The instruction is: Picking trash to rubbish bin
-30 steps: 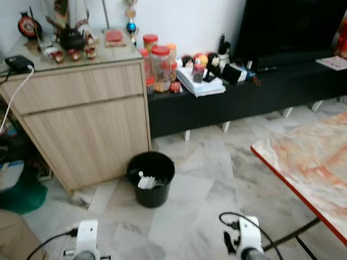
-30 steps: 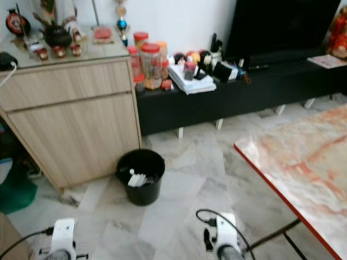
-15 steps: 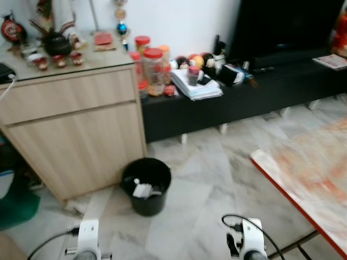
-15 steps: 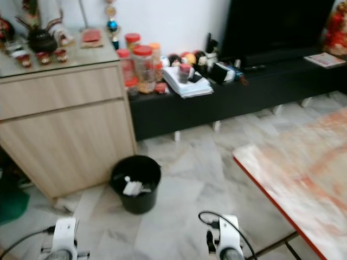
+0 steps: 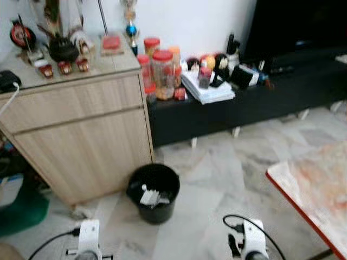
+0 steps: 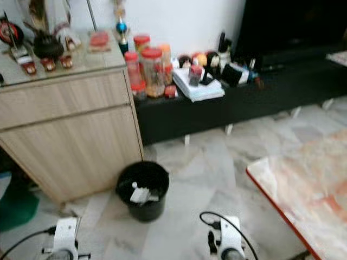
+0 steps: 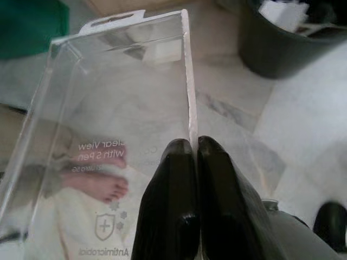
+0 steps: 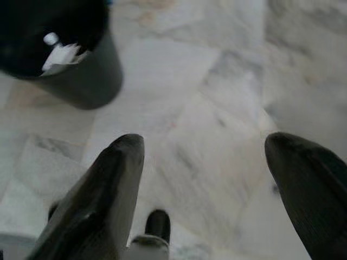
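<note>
Left hand [image 7: 195, 149] has its two black fingers pinched together on the edge of a clear plastic package [image 7: 108, 124], held above the marble floor [image 5: 217, 179] a short way from the black rubbish bin [image 5: 154, 192]. Right hand [image 8: 203, 162] is spread wide and holds nothing, hanging over bare floor with the bin off to one side. That bin stands on the floor just beside the corner of the wooden cabinet [image 5: 81, 135], with white scraps [image 5: 149, 197] inside it.

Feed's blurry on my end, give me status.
Left gripper shut on clear plastic package. Right gripper open, empty. Black rubbish bin ahead, by wooden cabinet.
</note>
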`<state>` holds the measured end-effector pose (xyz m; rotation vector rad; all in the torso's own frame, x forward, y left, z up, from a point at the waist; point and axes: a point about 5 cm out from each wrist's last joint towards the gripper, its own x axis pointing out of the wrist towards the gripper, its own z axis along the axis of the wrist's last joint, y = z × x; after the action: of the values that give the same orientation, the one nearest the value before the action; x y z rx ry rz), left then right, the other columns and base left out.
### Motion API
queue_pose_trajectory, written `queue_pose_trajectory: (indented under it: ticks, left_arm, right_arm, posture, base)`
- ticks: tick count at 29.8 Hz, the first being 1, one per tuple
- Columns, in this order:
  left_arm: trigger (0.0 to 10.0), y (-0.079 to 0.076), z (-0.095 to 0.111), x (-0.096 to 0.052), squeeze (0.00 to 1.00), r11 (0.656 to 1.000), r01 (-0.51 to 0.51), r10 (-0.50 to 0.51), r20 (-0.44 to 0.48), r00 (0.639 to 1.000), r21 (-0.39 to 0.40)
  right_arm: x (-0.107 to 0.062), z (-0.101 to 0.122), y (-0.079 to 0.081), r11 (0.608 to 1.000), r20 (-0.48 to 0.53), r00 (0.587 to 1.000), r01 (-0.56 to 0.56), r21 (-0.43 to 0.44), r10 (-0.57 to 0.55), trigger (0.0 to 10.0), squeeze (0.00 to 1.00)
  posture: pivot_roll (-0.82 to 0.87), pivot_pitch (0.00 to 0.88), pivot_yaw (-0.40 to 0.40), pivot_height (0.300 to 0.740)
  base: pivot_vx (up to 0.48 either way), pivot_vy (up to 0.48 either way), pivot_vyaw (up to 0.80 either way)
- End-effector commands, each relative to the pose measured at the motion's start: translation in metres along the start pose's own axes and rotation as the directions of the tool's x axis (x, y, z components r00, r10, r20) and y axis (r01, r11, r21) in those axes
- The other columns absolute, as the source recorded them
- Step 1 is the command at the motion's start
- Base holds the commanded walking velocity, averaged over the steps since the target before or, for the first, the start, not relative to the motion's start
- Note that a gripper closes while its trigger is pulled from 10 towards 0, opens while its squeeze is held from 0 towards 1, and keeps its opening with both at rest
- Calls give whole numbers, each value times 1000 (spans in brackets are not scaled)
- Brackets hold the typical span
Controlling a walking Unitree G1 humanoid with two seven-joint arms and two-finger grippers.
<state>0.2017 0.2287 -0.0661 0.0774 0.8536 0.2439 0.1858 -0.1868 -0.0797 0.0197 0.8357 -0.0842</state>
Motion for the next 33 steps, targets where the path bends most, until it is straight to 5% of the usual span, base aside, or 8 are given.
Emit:
queue_pose_trajectory:
  ticks: [1, 26, 33]
  left_arm:
    - [10000, 11, -8, -1, 0, 999, -26, 26, -29, 999, 19]
    - [10000, 10, -6, -1, 0, 1000, -24, 24, -23, 999, 19]
    - [10000, 11, -5, -1, 0, 999, -24, 25, -20, 1000, 21]
  right_arm:
    - [2, 8, 12, 1000, 25, 999, -26, 2, 26, 10000, 0]
    - [2, 7, 12, 999, 19, 1000, -23, 34, 22, 10000, 0]
    - [3, 9, 13, 999, 26, 999, -29, 20, 29, 10000, 0]
  posture:
    - [-24, 18, -6, 740]
    - [-24, 10, -3, 740]
    - [-22, 4, -4, 740]
  base:
    - [326, 0, 731]
    - [326, 0, 123]
    - [325, 0, -473]
